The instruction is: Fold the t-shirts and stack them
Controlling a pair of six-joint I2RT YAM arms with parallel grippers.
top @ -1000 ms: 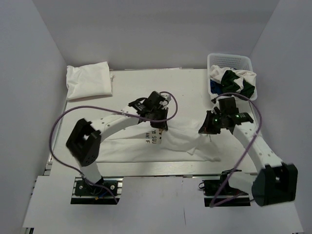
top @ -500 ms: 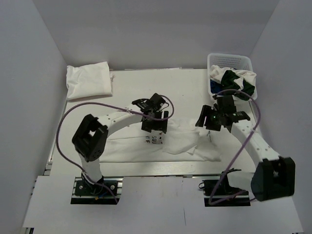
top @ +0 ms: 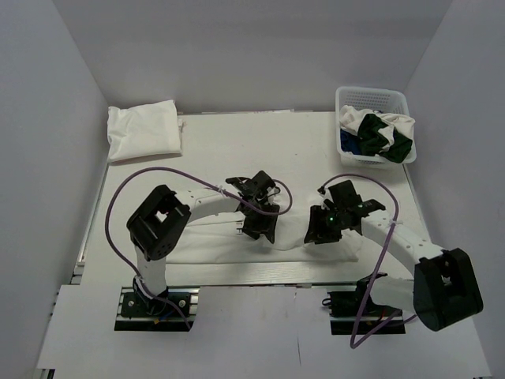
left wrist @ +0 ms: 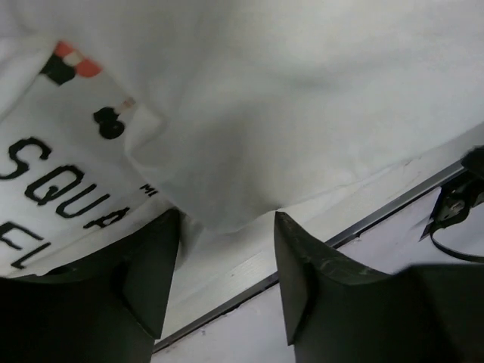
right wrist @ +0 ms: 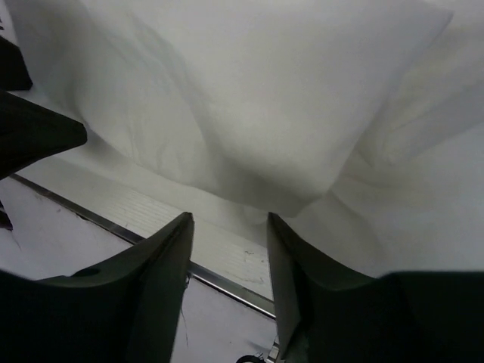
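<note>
Stack, far left: one folded white t-shirt [top: 142, 133] lies at the back-left corner of the worktop [top: 237, 150]. You cannot tell whether it holds more than one layer.
Shirt in work: one printed t-shirt [top: 207, 241], white with black lettering, lies as a long band along the near edge, well apart from the stack.
Left pincer [top: 260, 234]: one, jaws apart and gripping nothing, low over a cloth edge beside the lettering.
Right pincer [top: 318, 231]: one, jaws likewise apart and empty, over the band's plain right part.
Basket [top: 347, 99]: one, at the back-right corner, holding loose t-shirts [top: 379, 134] in dark green, white and a little blue. Their exact number is hidden.
Step in hand: you appear to be between folds on the printed t-shirt, with a lengthwise fold already laid.
Next move: take fresh grips on the cloth edge near the middle of the band, both pincers level. Fold it across, then carry it to the stack.
</note>
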